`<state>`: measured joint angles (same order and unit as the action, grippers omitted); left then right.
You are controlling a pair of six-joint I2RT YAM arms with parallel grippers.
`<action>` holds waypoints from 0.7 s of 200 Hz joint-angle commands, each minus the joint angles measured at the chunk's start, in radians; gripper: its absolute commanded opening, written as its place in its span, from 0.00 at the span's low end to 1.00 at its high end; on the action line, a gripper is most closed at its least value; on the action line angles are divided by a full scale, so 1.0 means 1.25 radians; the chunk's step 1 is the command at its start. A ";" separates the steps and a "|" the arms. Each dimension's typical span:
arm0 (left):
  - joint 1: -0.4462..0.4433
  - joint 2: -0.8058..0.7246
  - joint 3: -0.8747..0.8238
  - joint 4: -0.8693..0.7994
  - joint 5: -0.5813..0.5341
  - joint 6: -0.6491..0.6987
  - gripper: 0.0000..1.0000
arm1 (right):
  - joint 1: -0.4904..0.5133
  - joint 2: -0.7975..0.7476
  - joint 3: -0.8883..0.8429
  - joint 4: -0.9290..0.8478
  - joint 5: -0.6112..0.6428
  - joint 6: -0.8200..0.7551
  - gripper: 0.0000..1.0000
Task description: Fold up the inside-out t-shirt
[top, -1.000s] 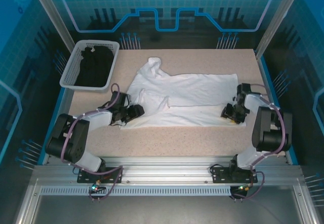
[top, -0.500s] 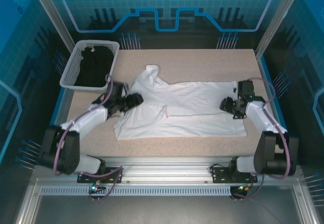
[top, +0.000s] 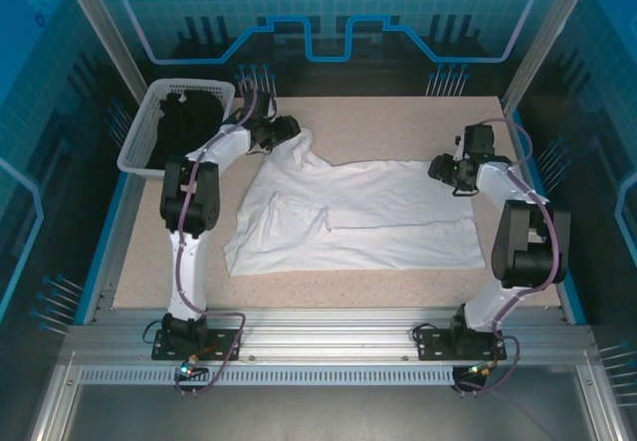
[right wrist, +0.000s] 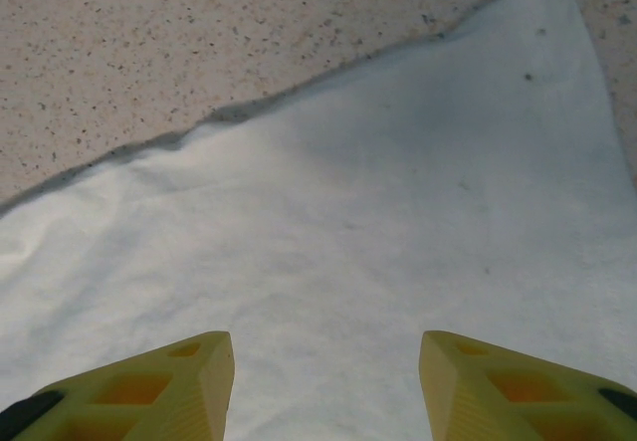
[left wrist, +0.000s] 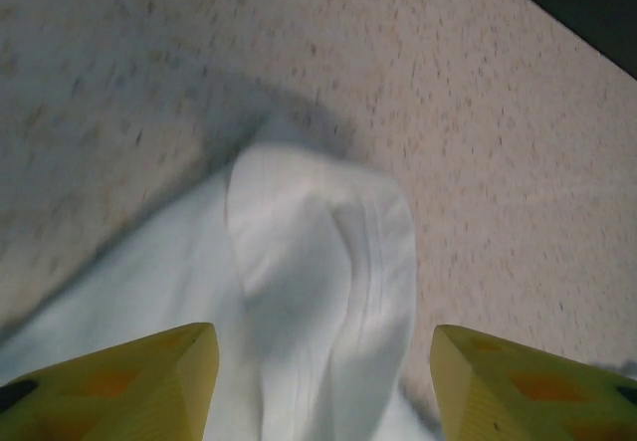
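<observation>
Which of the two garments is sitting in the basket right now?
The black garment, heaped in the white basket at the far left; the white t-shirt lies spread on the tabletop instead.

White t-shirt (right wrist: 378,212) lying flat on speckled beige table (right wrist: 199,33), its edge slanting up to a corner at upper right, right gripper (right wrist: 326,381) above it, yellow fingertips (right wrist: 149,386) spread apart

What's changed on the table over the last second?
Both arms swung from the near edge of the t-shirt to its far side: the left tool now hovers open over the far-left sleeve, the right tool open over its far-right end. Neither holds cloth. The basket and black garment stayed put.
</observation>
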<state>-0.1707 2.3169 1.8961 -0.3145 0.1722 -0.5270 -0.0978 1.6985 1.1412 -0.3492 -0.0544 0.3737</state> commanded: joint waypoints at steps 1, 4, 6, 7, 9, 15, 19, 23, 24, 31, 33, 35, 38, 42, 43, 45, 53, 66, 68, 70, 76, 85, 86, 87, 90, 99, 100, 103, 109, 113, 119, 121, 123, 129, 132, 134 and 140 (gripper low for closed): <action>0.014 0.090 0.139 -0.145 0.002 0.039 0.59 | 0.013 0.011 0.021 0.003 -0.013 -0.013 0.53; 0.015 0.103 0.157 -0.151 0.003 0.039 0.59 | 0.012 0.010 0.020 0.005 -0.013 -0.014 0.53; 0.015 0.111 0.166 -0.154 0.003 0.039 0.58 | 0.012 0.011 0.019 0.005 -0.013 -0.014 0.53; 0.015 0.115 0.172 -0.155 0.004 0.039 0.59 | 0.013 0.010 0.019 0.005 -0.013 -0.013 0.53; 0.016 0.121 0.181 -0.159 0.004 0.039 0.59 | 0.013 0.009 0.018 0.005 -0.013 -0.013 0.53; 0.016 0.144 0.214 -0.170 0.004 0.038 0.59 | 0.013 0.009 0.016 0.006 -0.012 -0.014 0.53; 0.017 0.158 0.235 -0.177 0.003 0.039 0.58 | 0.012 0.009 0.015 0.006 -0.011 -0.015 0.53; 0.019 0.172 0.254 -0.183 0.002 0.039 0.59 | 0.012 0.010 0.014 0.006 -0.011 -0.015 0.53; 0.019 0.175 0.258 -0.185 0.002 0.039 0.59 | 0.012 0.010 0.014 0.006 -0.011 -0.014 0.53; 0.021 0.199 0.291 -0.195 0.002 0.036 0.59 | 0.013 0.012 0.014 0.006 -0.013 -0.014 0.53; 0.022 0.204 0.300 -0.198 0.004 0.035 0.59 | 0.012 0.012 0.013 0.006 -0.013 -0.014 0.53; 0.023 0.212 0.309 -0.200 0.004 0.034 0.59 | 0.012 0.013 0.013 0.007 -0.015 -0.015 0.53; 0.024 0.220 0.322 -0.204 0.006 0.032 0.59 | 0.013 0.013 0.012 0.007 -0.016 -0.015 0.53; 0.025 0.232 0.340 -0.208 0.008 0.030 0.59 | 0.013 0.014 0.012 0.007 -0.018 -0.015 0.53; 0.025 0.235 0.345 -0.209 0.010 0.029 0.59 | 0.013 0.014 0.012 0.007 -0.018 -0.015 0.53; 0.026 0.240 0.353 -0.212 0.011 0.028 0.59 | 0.014 0.015 0.012 0.007 -0.018 -0.015 0.53; 0.029 0.258 0.381 -0.216 0.015 0.023 0.59 | 0.015 0.017 0.011 0.008 -0.020 -0.014 0.53; 0.032 0.284 0.416 -0.220 0.028 0.018 0.59 | 0.018 0.018 0.009 0.011 -0.020 -0.015 0.53; 0.032 0.288 0.423 -0.221 0.029 0.017 0.59 | 0.020 0.019 0.009 0.011 -0.020 -0.015 0.53; 0.032 0.292 0.427 -0.222 0.029 0.017 0.59 | 0.019 0.019 0.008 0.012 -0.021 -0.015 0.53; 0.032 0.301 0.441 -0.226 0.032 0.018 0.58 | 0.021 0.020 0.006 0.012 -0.020 -0.016 0.53; 0.033 0.314 0.461 -0.232 0.034 0.015 0.57 | 0.023 0.022 0.003 0.015 -0.022 -0.017 0.53; 0.034 0.316 0.462 -0.232 0.035 0.015 0.57 | 0.024 0.022 0.004 0.015 -0.022 -0.016 0.53; 0.034 0.316 0.464 -0.233 0.035 0.014 0.57 | 0.023 0.022 0.004 0.014 -0.022 -0.016 0.53; 0.034 0.320 0.467 -0.233 0.038 0.014 0.57 | 0.024 0.023 0.003 0.015 -0.023 -0.015 0.53; 0.035 0.327 0.477 -0.233 0.046 0.013 0.54 | 0.024 0.026 0.001 0.014 -0.024 -0.017 0.53; 0.036 0.327 0.477 -0.233 0.046 0.013 0.54 | 0.025 0.026 0.001 0.014 -0.024 -0.016 0.53; 0.036 0.327 0.477 -0.231 0.049 0.012 0.54 | 0.025 0.027 0.000 0.014 -0.024 -0.016 0.53; 0.036 0.329 0.478 -0.227 0.052 0.012 0.52 | 0.026 0.029 -0.002 0.015 -0.023 -0.017 0.53; 0.036 0.331 0.479 -0.225 0.055 0.012 0.50 | 0.027 0.030 -0.002 0.016 -0.023 -0.017 0.53; 0.036 0.333 0.478 -0.222 0.061 0.012 0.48 | 0.027 0.031 -0.004 0.017 -0.023 -0.017 0.53; 0.036 0.332 0.478 -0.220 0.063 0.011 0.48 | 0.028 0.031 -0.005 0.017 -0.023 -0.018 0.53; 0.036 0.335 0.479 -0.219 0.066 0.011 0.47 | 0.027 0.032 -0.005 0.017 -0.023 -0.018 0.53; 0.036 0.336 0.480 -0.216 0.070 0.010 0.45 | 0.027 0.035 -0.004 0.016 -0.023 -0.019 0.53; 0.036 0.337 0.481 -0.214 0.073 0.009 0.44 | 0.027 0.036 -0.004 0.016 -0.023 -0.018 0.53; 0.036 0.338 0.481 -0.214 0.074 0.009 0.44 | 0.027 0.037 -0.004 0.015 -0.023 -0.018 0.53; 0.037 0.341 0.487 -0.212 0.080 0.009 0.43 | 0.027 0.039 -0.002 0.014 -0.024 -0.019 0.53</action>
<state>-0.1299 2.7094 2.4664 -0.5640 0.2184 -0.5198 -0.0765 1.7218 1.1408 -0.3408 -0.0643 0.3649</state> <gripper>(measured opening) 0.448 0.528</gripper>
